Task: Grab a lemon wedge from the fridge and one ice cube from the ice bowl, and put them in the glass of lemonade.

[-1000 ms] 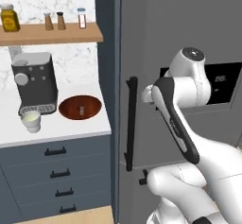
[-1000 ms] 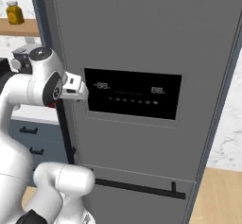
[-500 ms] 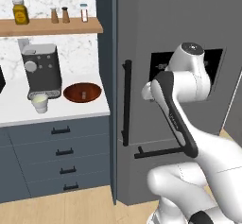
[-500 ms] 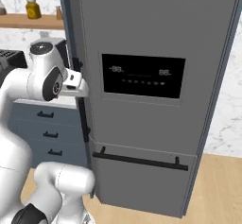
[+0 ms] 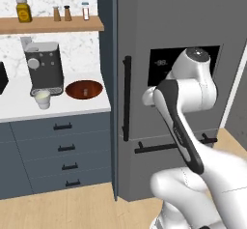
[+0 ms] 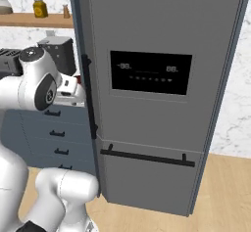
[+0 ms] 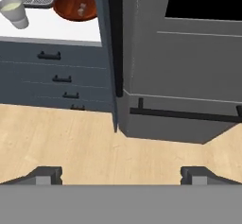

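On the wall shelf (image 5: 53,24) stand 1 amber jar (image 5: 22,10) and 3 small shakers (image 5: 67,13). Below, on the white desk (image 5: 19,108), the dark coffee machine (image 5: 44,68) sits at the back. The glass of lemonade (image 5: 43,99), a pale tumbler with yellow-green liquid, stands just in front of the machine's drip tray. At its 3 o'clock, near but apart, lies the ice bowl (image 5: 84,89), reddish-brown and shallow, with a small pale cube in it. Dark blue-grey drawers (image 5: 62,148) fill the front beneath the desk.

To the right rises the fridge (image 5: 169,25), its doors shut, with a long black vertical handle (image 5: 126,97), a black display panel (image 6: 150,72) and a horizontal handle (image 6: 147,156) on the lower door. The lemon wedge cannot be seen from outside.

The white arm (image 5: 185,93) is folded in front of the fridge door. In the hand view the tool (image 7: 120,175) points down at the wooden floor (image 7: 85,147), its 2 fingertips (image 7: 45,175) spread wide apart and empty.
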Controlling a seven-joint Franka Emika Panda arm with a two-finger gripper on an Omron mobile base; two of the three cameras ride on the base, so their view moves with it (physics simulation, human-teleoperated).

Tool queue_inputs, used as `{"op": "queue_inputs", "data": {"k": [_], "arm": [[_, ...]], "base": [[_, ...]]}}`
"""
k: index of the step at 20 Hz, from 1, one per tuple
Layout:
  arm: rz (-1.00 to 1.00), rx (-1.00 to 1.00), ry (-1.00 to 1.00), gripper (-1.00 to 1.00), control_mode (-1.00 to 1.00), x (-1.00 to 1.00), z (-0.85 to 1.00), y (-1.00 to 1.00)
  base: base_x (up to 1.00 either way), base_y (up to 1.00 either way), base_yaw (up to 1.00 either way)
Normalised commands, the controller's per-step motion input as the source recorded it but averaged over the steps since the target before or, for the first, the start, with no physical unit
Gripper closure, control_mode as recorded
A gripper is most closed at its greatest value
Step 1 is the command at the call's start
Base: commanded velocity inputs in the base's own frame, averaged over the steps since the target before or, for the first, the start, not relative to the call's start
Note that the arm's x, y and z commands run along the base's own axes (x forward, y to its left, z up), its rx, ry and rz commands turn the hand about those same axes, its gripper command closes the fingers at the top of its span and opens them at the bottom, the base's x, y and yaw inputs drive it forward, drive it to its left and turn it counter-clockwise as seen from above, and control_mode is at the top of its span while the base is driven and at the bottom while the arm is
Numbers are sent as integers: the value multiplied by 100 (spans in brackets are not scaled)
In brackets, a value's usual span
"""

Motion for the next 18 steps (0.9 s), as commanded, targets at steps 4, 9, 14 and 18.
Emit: {"op": "queue_inputs", "data": {"k": [4,9,14,18], "arm": [[0,0,-17,-100,-100,-38,9,16],[0,0,-18,-100,-100,42,-2,1],[0,0,0,-100,-100,86,-9,3],[0,-2,3,-100,-100,80,-15,29]], "base": [[0,0,0],[0,0,0],[0,0,0],[0,0,0]]}}
